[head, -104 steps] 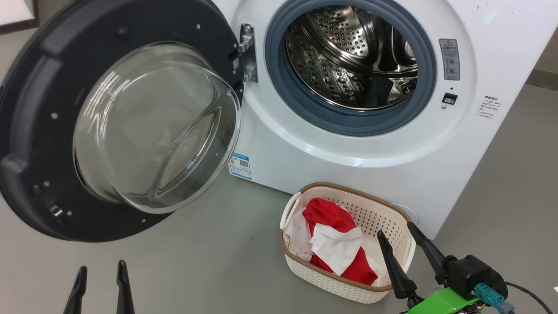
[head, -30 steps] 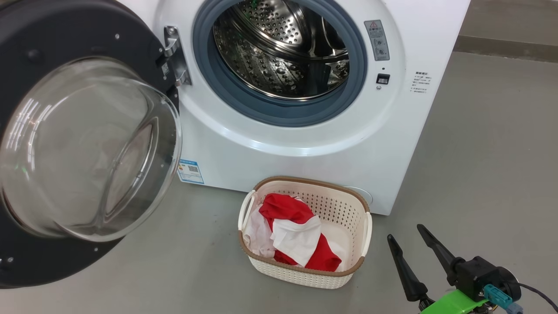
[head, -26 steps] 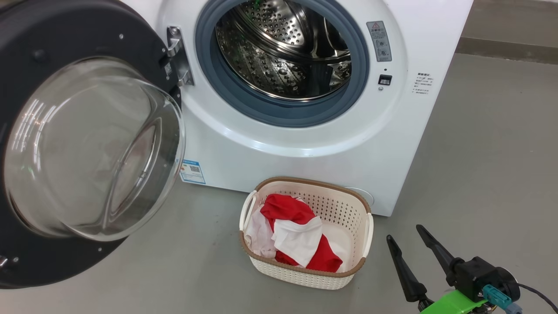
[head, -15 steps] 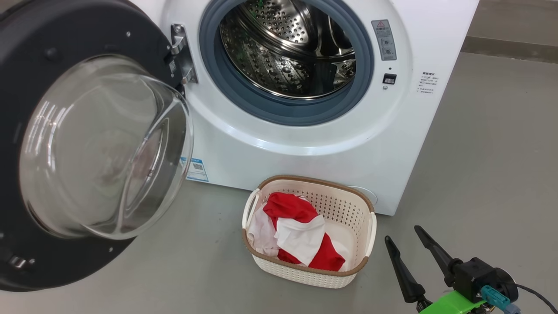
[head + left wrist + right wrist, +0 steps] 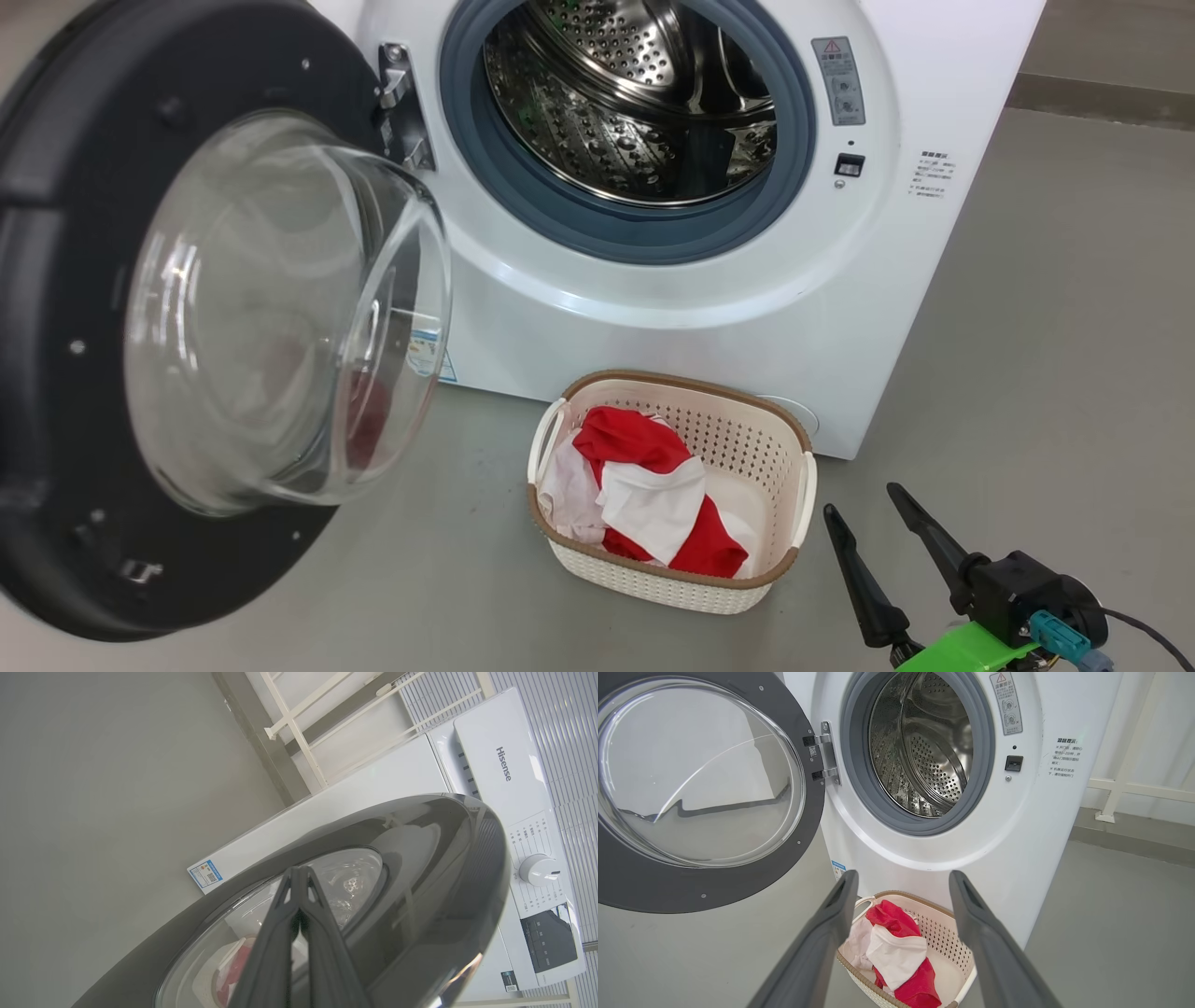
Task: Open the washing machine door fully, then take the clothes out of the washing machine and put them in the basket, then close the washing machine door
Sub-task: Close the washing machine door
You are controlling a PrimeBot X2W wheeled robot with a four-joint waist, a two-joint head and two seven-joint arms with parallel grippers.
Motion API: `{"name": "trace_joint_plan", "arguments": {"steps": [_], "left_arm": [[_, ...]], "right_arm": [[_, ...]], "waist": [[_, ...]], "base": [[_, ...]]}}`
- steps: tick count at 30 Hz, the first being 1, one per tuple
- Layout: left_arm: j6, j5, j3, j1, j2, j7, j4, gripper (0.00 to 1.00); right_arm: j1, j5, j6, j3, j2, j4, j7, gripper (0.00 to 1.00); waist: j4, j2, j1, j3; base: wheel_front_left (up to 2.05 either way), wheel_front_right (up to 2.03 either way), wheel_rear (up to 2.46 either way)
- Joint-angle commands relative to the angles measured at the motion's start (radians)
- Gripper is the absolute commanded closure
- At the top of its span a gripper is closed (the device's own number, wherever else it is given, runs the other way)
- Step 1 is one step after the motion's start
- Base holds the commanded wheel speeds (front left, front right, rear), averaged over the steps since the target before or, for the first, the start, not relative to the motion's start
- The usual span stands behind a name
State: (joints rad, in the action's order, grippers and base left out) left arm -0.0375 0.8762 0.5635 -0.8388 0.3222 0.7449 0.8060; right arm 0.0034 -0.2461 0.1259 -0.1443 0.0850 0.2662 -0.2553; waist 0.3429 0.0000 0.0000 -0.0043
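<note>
Head view: the washing machine door (image 5: 56, 327) hangs open at nine o'clock, its glass bowl bulging toward us. The washing machine (image 5: 653, 308) stands at twelve, steel drum (image 5: 635, 103) gleaming. At six o'clock the basket (image 5: 686, 378) sits on the floor (image 5: 1027, 327) just in front of the machine, with the clothes (image 5: 644, 485) heaped inside. The right gripper (image 5: 860, 498) hovers at five o'clock, fingers parted, holding nothing.

Left wrist view: the left gripper (image 5: 299, 870) has its fingers pressed together, empty, with the tips over the door's glossy outer face at six o'clock. Contact? Cannot tell.

Right wrist view: the fingers are spread wide, with basket and clothes between them at six, the door at nine and the drum at twelve.
</note>
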Motion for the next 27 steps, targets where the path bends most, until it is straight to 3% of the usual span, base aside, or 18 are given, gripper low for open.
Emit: {"name": "trace_joint_plan", "arguments": {"steps": [1,9,19,27], "left_arm": [[-0.012,0.004,-0.001,0.020,0.022,0.018,-0.033,1.00],[-0.003,0.038,-0.015,0.120,-0.067,0.098,-0.261,1.00],[0.071,0.074,-0.034,0.265,-0.192,0.195,-0.604,1.00],[0.116,0.123,-0.048,0.328,-0.241,0.246,-0.747,1.00]], "right_arm": [[-0.013,-0.002,0.005,-0.019,0.003,-0.022,-0.006,0.00],[-0.016,-0.004,0.005,-0.018,0.001,-0.019,-0.006,0.00],[-0.018,-0.009,0.005,-0.019,-0.005,-0.012,-0.006,0.00],[-0.027,-0.010,0.005,-0.020,-0.009,-0.010,-0.006,0.00]], "waist": [[0.001,0.0000,0.0000,0.000],[0.005,0.0000,0.0000,-0.001],[-0.008,0.0000,0.0000,0.007],[-0.034,0.0000,0.0000,0.007]], "base": [[0.00,0.00,0.00],[0.00,0.00,0.00],[0.00,0.00,0.00],[0.00,0.00,0.00]]}}
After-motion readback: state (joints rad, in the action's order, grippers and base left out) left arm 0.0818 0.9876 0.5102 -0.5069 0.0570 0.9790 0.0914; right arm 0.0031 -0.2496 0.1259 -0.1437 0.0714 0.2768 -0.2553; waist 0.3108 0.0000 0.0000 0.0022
